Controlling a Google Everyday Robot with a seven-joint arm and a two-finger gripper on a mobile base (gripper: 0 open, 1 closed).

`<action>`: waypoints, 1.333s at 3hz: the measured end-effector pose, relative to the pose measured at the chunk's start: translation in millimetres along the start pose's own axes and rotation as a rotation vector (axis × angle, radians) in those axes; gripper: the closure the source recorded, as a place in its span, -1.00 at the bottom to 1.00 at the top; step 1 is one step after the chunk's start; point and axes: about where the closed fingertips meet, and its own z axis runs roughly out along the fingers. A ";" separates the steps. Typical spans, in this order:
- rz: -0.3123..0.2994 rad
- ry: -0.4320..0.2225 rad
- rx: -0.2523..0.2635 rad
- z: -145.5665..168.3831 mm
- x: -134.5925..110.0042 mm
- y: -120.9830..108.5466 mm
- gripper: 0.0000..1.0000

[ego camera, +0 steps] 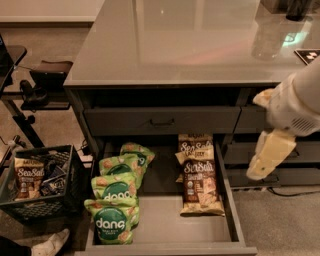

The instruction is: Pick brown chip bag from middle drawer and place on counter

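Approach step, grasp not yet begun. Gripper [270, 155] hangs right of the open drawer [165, 222] (its opening I cannot tell). Bag [200, 187] lies below-left of it, inside; next I reach down-left.

Cream tool [263, 165] at right — brown-cream chip bag [201, 187], grey counter [170, 45].

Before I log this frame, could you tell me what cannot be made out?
- Camera view: the gripper hangs right of the middle drawer; its arm is cut off by the right edge.
- The rear brown chip bag is partly covered by the front brown chip bag.
- The drawer's back lies hidden under the upper drawer front.
- Items on the counter are cut by the top edge.
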 end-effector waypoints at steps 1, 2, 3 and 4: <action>0.010 -0.062 -0.027 61.5 8.5 8.8 -1.00; -0.005 -0.124 -0.074 109.5 14.7 15.0 -1.00; -0.014 -0.143 -0.116 145.6 20.1 18.2 -1.00; -0.014 -0.148 -0.115 154.3 20.2 20.5 -1.00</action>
